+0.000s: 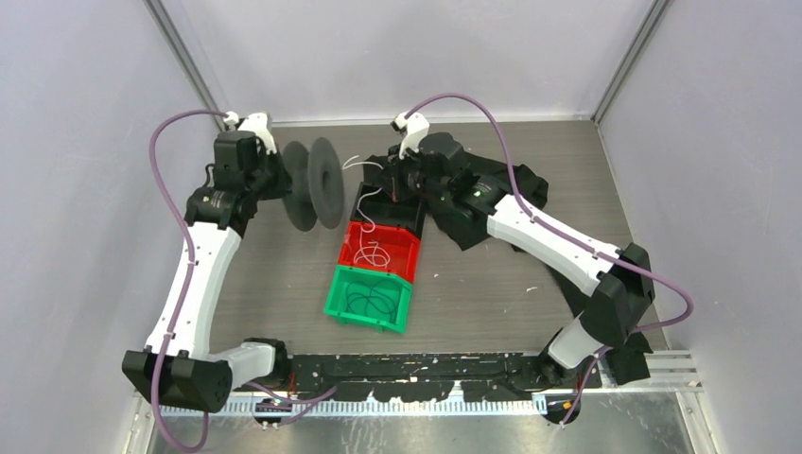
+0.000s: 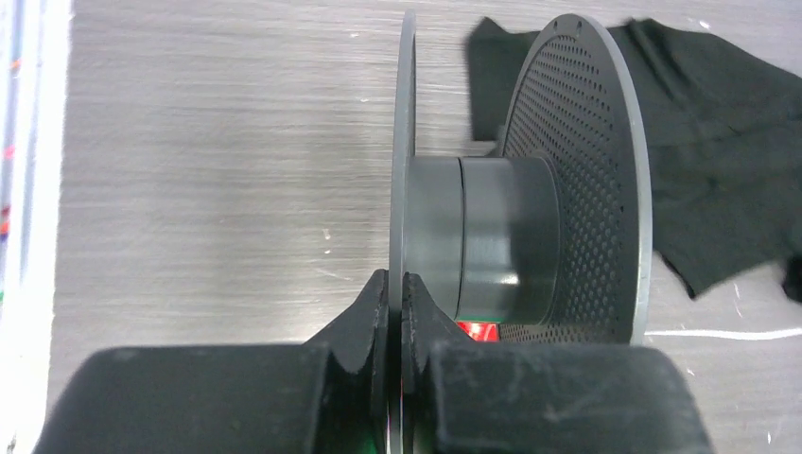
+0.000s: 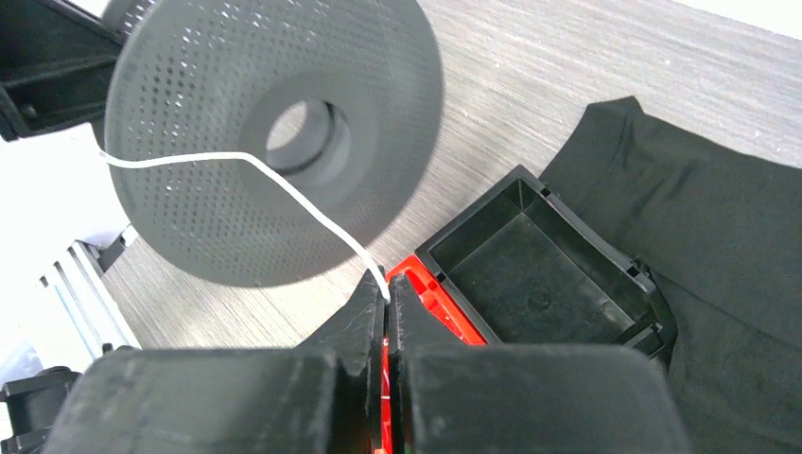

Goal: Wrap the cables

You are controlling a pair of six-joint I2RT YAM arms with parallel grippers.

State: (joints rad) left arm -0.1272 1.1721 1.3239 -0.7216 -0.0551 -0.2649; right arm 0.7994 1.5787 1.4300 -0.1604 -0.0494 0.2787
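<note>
Table: three bins, one spool, cables

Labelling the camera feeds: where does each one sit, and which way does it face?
Top: overhead, behind the robot, looking down at the table; left arm and right arm show.
Left wrist: looks along the left claw, shut on the spool's disc.
Right wrist: looks past the right claw, pinching the white cable, toward the spool.
Shared: spool in all three.

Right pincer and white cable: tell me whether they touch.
Touching. The right wrist view shows the right pincer shut on the cable, which is pinched partway along its length.
</note>
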